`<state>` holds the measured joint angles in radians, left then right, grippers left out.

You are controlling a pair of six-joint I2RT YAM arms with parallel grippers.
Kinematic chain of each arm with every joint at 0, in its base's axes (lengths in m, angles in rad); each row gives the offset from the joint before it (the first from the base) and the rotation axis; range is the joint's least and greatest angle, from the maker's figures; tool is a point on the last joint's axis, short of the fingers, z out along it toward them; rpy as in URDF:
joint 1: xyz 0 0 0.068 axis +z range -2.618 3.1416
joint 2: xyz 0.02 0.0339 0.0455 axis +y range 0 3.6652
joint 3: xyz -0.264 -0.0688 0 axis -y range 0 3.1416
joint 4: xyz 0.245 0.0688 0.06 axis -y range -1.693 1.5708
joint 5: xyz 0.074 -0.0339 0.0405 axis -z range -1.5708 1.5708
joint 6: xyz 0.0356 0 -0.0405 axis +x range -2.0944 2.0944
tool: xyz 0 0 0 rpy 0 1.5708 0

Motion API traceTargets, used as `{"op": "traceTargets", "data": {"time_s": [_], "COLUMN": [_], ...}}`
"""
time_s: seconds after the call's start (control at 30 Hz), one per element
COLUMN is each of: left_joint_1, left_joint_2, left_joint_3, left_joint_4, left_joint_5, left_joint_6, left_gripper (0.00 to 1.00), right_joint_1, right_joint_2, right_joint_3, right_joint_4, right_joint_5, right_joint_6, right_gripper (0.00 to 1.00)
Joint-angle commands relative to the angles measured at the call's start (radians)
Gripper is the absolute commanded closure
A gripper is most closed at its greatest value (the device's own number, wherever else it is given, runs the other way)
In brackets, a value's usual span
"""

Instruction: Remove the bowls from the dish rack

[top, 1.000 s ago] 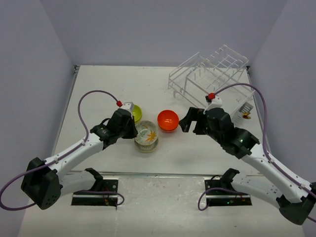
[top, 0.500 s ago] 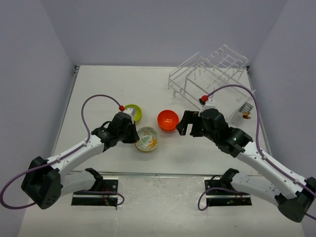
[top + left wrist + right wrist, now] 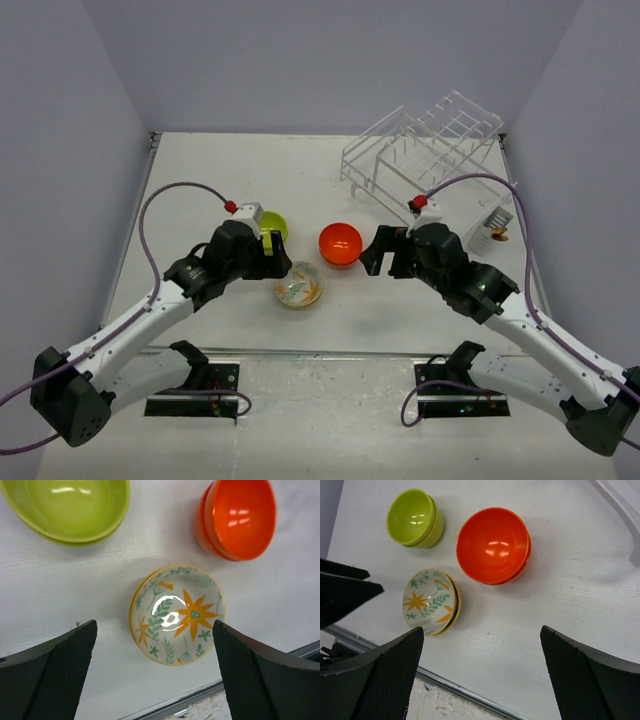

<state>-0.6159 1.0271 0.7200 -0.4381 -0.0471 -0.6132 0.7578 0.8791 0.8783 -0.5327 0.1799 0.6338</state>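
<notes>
The cream flower-pattern bowls point(image 3: 298, 289) point(image 3: 176, 614) point(image 3: 431, 601) sit nested on the table near its front edge. The yellow-green bowls point(image 3: 274, 226) point(image 3: 70, 507) point(image 3: 415, 517) stand behind them to the left. To the right are the orange-red bowls point(image 3: 340, 244) point(image 3: 237, 520) point(image 3: 493, 545). My left gripper point(image 3: 270, 262) point(image 3: 154, 630) hovers open above the flower bowls, touching nothing. My right gripper point(image 3: 382, 250) point(image 3: 482, 630) hangs open and empty just right of the orange-red bowls. The white wire dish rack point(image 3: 425, 150) stands at the back right with no bowl showing in it.
A small white slotted holder point(image 3: 492, 222) with something orange beside it lies to the right of the rack. The table's metal front edge point(image 3: 330, 352) point(image 3: 445, 680) runs close below the flower bowls. One white bar of the rack point(image 3: 619, 510) crosses the right wrist view's top right corner.
My left gripper lowered the flower bowl it held, opened and let it go, then rose a little. The right arm shifted only slightly.
</notes>
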Motion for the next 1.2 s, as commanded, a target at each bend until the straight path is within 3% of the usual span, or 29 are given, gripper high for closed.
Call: {"op": "traceTargets", "data": {"time_s": [0.0, 0.23, 0.37, 0.47, 0.7, 0.87, 1.17], "left_joint_1": [-0.001, 0.001, 0.001, 0.001, 0.001, 0.001, 0.001], "left_joint_2": [-0.128, -0.274, -0.369, -0.459, -0.613, -0.631, -0.579], "left_joint_3": [0.117, 0.246, 0.268, 0.240, 0.177, 0.165, 0.121], "left_joint_4": [-0.105, -0.362, -0.413, -0.404, -0.349, -0.321, -0.291], "left_joint_5": [-0.163, -0.588, -0.814, -0.905, -0.850, -0.841, -0.817], "left_joint_6": [0.010, 0.000, -0.007, 0.003, 0.082, 0.099, 0.075], "left_gripper": [0.00, 0.00, 0.00, 0.00, 0.00, 0.00, 0.00], "right_joint_1": [-0.003, -0.003, -0.003, -0.003, -0.003, -0.003, -0.003], "right_joint_2": [-0.032, -0.166, -0.270, -0.337, -0.534, -0.678, -0.608], "right_joint_3": [0.021, 0.172, 0.197, 0.198, 0.104, -0.027, -0.061], "right_joint_4": [-0.026, -0.277, -0.339, -0.343, -0.331, -0.201, -0.155], "right_joint_5": [0.101, 0.464, 0.578, 0.596, 0.566, 0.619, 0.627], "right_joint_6": [-0.014, -0.031, -0.117, -0.192, -0.207, -0.236, -0.270], "right_gripper": [0.01, 0.01, 0.01, 0.01, 0.01, 0.01, 0.01]}}
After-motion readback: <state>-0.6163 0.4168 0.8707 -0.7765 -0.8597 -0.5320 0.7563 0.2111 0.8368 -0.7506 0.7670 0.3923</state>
